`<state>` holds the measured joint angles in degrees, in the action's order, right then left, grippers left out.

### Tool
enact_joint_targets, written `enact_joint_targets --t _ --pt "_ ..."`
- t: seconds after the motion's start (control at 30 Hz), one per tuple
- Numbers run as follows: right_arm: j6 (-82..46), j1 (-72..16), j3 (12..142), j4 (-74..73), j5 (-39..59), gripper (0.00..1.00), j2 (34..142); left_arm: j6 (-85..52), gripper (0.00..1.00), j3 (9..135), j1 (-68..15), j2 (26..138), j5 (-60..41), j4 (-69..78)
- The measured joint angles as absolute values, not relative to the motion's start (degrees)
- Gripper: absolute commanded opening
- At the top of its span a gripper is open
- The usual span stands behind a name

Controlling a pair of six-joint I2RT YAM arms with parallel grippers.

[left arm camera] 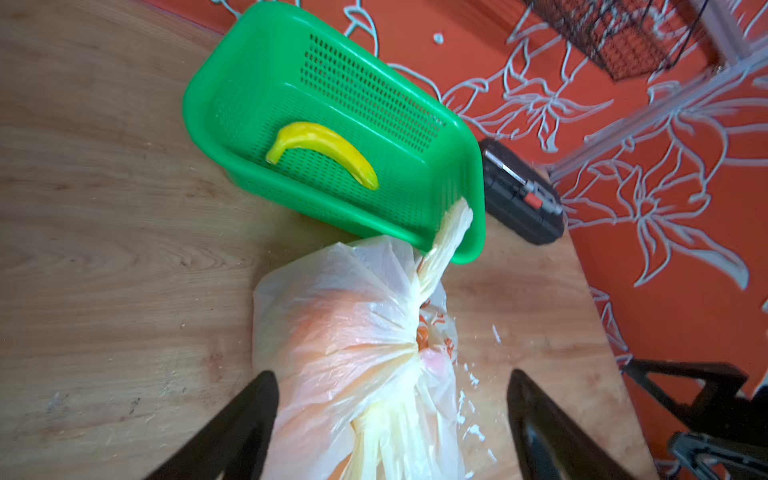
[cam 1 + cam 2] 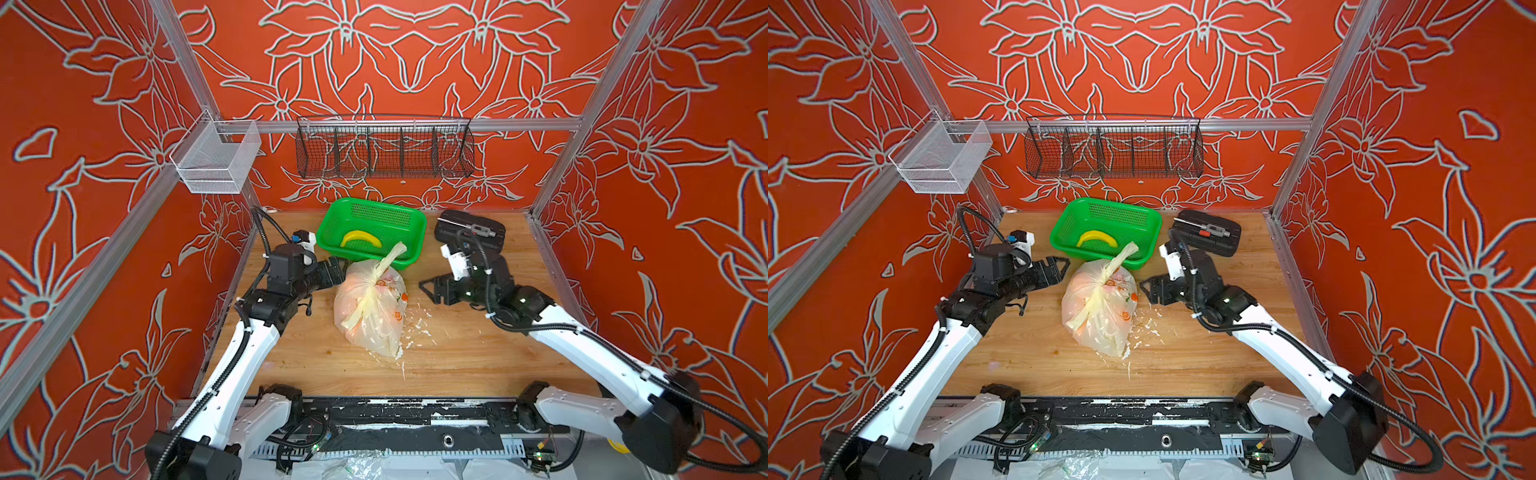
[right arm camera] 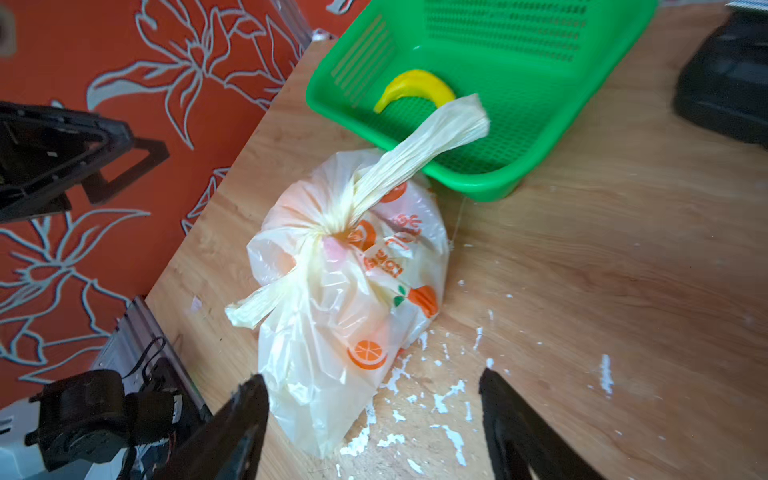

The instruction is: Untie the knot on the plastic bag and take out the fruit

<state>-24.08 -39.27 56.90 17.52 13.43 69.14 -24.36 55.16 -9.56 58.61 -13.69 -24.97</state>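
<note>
The plastic bag (image 2: 374, 320) (image 2: 1100, 320) lies tied on the wooden table, cream-white with orange prints. Its knot (image 2: 379, 283) (image 3: 336, 226) sits on top; one tail reaches over the green basket's rim, the other points toward the front left. The fruit (image 1: 316, 320) shows only as orange and pink blurs through the plastic. My left gripper (image 2: 337, 269) (image 1: 392, 374) is open right at the bag's left side, its jaws either side of the bag in the left wrist view. My right gripper (image 2: 428, 286) (image 3: 372, 376) is open just right of the bag, holding nothing.
A green basket (image 2: 374, 202) holding a banana (image 2: 360, 239) stands behind the bag. A black case (image 2: 469, 228) lies at the back right. White scraps (image 2: 419, 328) litter the table right of the bag. A black wire basket (image 2: 384, 151) and a white mesh basket (image 2: 216, 162) hang on the frame.
</note>
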Motion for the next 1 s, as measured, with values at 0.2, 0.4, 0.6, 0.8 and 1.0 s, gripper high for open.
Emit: enact_joint_targets --t 0.2,0.4,0.6,0.8,1.0 --pt "-24.1 -46.4 64.2 19.1 10.4 0.78 82.0 -24.5 0.59 55.4 -11.3 62.3 -14.6 -28.6" --pt "-23.9 -48.8 69.7 19.0 8.9 0.77 92.5 -23.1 0.56 55.4 -12.9 65.8 -14.1 -29.5" --pt "-24.4 -48.9 71.0 17.8 8.6 0.63 98.7 -21.5 0.62 55.4 -15.7 72.2 -13.2 -29.4" --pt "-25.5 -48.9 70.8 15.4 9.0 0.51 99.7 -19.4 0.67 57.5 -18.9 79.9 -12.8 -29.9" --pt "-27.1 -48.9 69.2 12.7 9.5 0.44 99.7 -18.2 0.53 60.3 -20.4 84.3 -12.7 -30.4"
